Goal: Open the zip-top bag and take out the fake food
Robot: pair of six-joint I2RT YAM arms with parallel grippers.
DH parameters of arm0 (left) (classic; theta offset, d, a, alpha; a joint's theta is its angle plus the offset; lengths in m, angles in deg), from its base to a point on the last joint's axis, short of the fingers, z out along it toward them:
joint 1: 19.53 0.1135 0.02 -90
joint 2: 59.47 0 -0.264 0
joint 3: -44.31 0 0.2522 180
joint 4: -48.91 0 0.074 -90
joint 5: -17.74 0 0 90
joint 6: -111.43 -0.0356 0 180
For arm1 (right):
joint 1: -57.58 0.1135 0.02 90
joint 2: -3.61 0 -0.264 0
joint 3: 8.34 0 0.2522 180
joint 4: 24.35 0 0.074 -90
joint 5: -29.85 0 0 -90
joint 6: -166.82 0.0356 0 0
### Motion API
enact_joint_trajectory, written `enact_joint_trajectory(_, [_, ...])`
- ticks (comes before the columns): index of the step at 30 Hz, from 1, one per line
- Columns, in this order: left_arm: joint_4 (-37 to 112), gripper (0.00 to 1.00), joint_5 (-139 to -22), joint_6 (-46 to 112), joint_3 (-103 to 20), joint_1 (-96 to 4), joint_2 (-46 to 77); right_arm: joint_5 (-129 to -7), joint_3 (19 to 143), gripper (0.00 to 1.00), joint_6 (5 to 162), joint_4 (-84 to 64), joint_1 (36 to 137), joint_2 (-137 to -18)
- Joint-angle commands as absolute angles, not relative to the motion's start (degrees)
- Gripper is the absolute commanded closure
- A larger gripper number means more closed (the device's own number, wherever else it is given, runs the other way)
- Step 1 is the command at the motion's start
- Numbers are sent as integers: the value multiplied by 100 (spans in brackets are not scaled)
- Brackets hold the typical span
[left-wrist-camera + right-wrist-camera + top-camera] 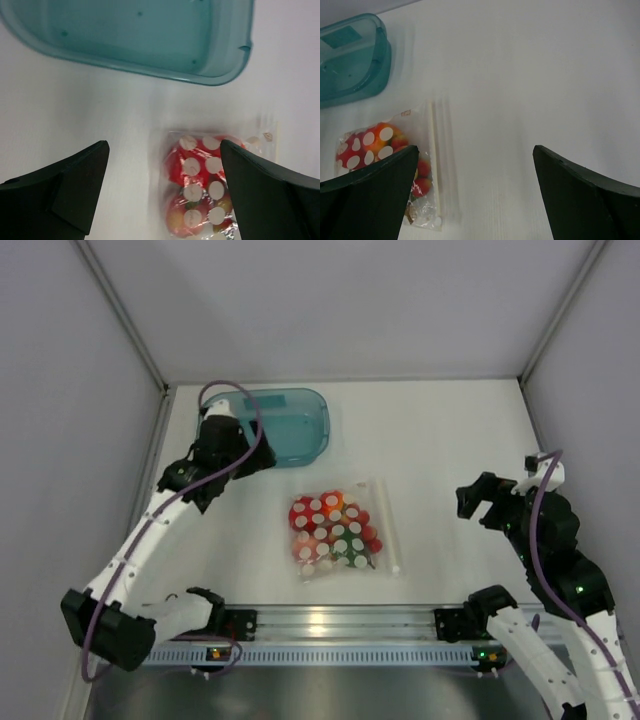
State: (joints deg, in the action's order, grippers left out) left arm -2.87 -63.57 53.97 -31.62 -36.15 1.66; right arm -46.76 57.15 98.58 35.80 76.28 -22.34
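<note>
Bag: the zip-top bag (340,532) lies flat near the middle of the table (450,440), with its zip strip (388,530) along the 3 o'clock edge.
Food: the fake food (330,530) is inside the bag, red and orange pieces behind white dots.
Tray: the teal tray (290,425) sits at 11 o'clock from the bag, apart from it.
Left gripper (164,150): spread wide, holding nothing, at 10 o'clock from the bag by the tray's edge.
Right gripper (475,152): spread wide, empty, at 3 o'clock from the bag, well apart.
</note>
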Motion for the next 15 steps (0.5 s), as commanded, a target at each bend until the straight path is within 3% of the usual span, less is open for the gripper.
enact_joint_trajectory(1, [184,1,-5224,5334,-3922,-4938,968,-4636,5833,1,10002,3300,7683,-2258])
enact_joint_trajectory(15, [-554,1,-3325,4939,-6963,-7462,4985,-3819,6431,1,9862,3880,7692,-1968])
